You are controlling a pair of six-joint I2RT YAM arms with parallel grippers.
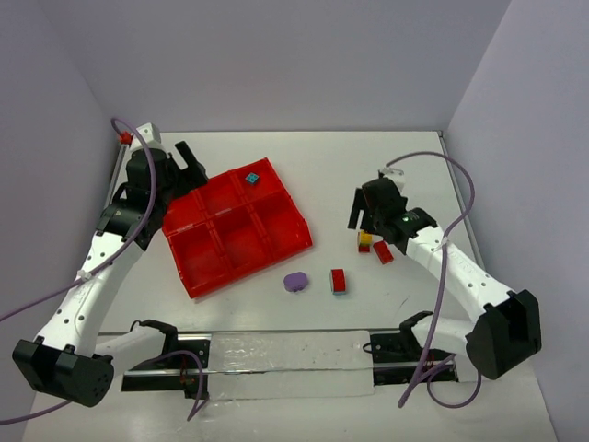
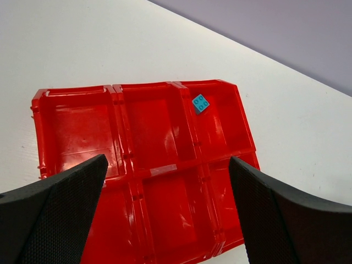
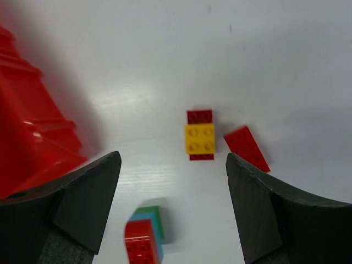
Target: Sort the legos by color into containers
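Legos mostly loose on the white desk (image 1: pixel 368 157), right of the red tray (image 1: pixel 225 267). Found only a teal brick (image 1: pixel 251 177) inside, in the far-right corner compartment, close to the wall shared with the middle cell. Spotted a purple brick (image 1: pixel 295 282) just off the tray's near-right edge, and near it a stacked red brick (image 1: pixel 338 281) sitting on a teal one. Noted, further right, a yellow brick (image 1: pixel 364 241) seated on a dark red one, with a flat red brick (image 1: pixel 383 252) lying angled just beside it, a narrow gap between. Logged the left gripper (image 1: pixel 191 158) by the tray's far-left corner, fingers spread wide, grasping nothing. Logged the right gripper (image 1: pixel 362 221) over the desk close to the yellow brick — likewise released and empty.
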